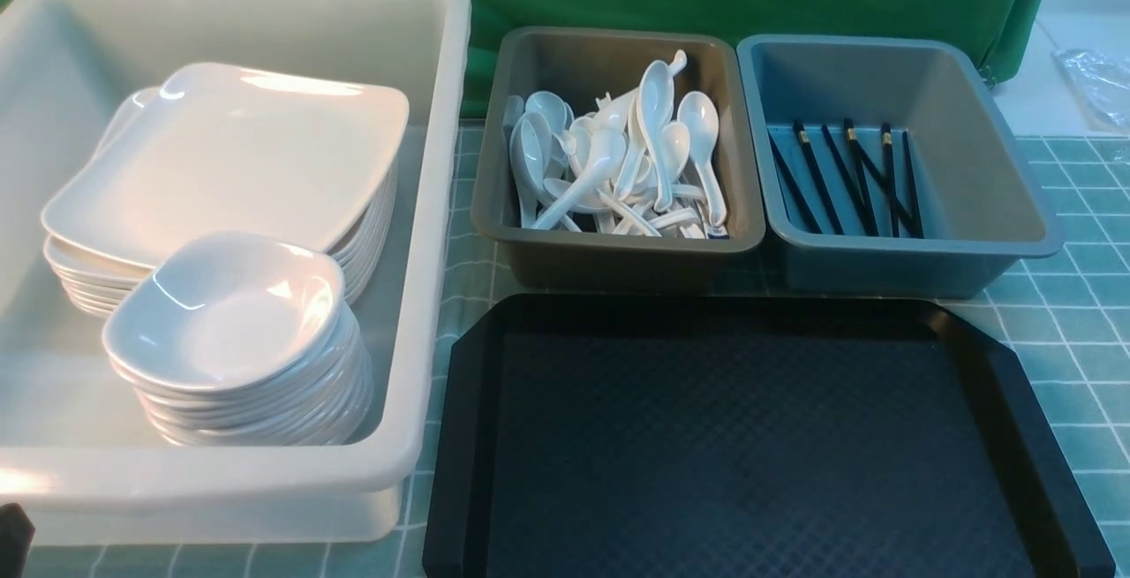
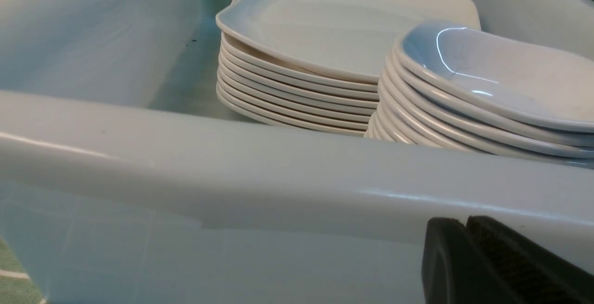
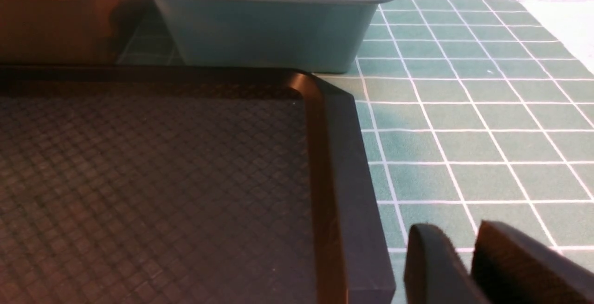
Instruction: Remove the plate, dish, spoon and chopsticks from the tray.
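Observation:
The black tray (image 1: 468,437) lies near the front with nothing on its diamond-textured floor; its rim (image 3: 343,169) also shows in the right wrist view. A plate (image 1: 238,150) tops a stack in the white tub (image 1: 424,296), and a dish (image 1: 225,309) tops a smaller stack in front of it. Several spoons (image 1: 618,154) lie in the grey tub, and chopsticks (image 1: 847,176) lie in the blue tub. My left gripper (image 2: 466,223) is shut and empty, just outside the white tub's near wall (image 2: 232,164). My right gripper (image 3: 457,234) hangs over the cloth beside the tray's right rim, slightly open and empty.
The grey tub (image 1: 618,260) and the blue tub (image 1: 971,163) stand side by side behind the tray. The white tub fills the left side. A green checked cloth (image 1: 1077,296) covers the table, and a green curtain hangs at the back.

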